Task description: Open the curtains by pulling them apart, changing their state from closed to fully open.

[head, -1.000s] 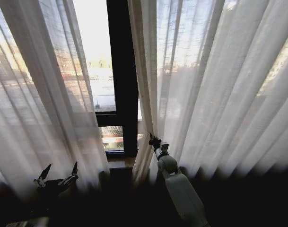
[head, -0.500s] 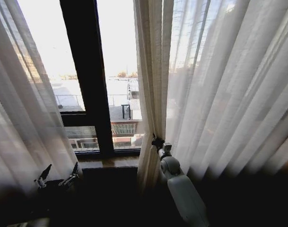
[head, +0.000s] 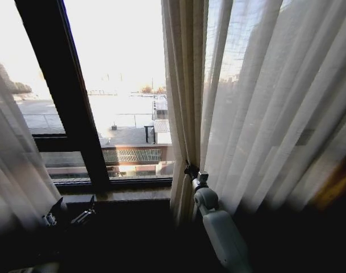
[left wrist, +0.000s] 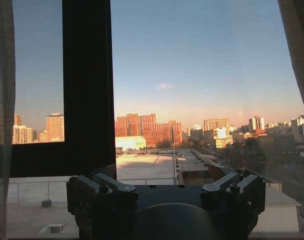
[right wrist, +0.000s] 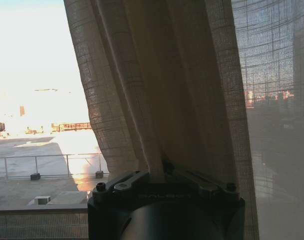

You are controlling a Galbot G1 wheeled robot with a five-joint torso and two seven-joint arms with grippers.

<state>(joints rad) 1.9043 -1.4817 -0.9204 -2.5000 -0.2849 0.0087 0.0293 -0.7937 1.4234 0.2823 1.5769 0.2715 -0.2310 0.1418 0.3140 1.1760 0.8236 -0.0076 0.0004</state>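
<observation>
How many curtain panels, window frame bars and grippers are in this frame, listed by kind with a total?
Curtain panels: 2, the left panel and the right panel.
Dark window frame bars: 2, the upright bar and the horizontal bar.
Grippers: 2, the left gripper open and low by the sill, the right gripper shut on the right panel's edge.
Total: 6.

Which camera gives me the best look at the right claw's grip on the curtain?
The right wrist view: the right claw is shut on a bunched fold of the right curtain, seen close. The head view shows the claw small at the curtain's edge. The left wrist view catches a sliver of curtain.
</observation>
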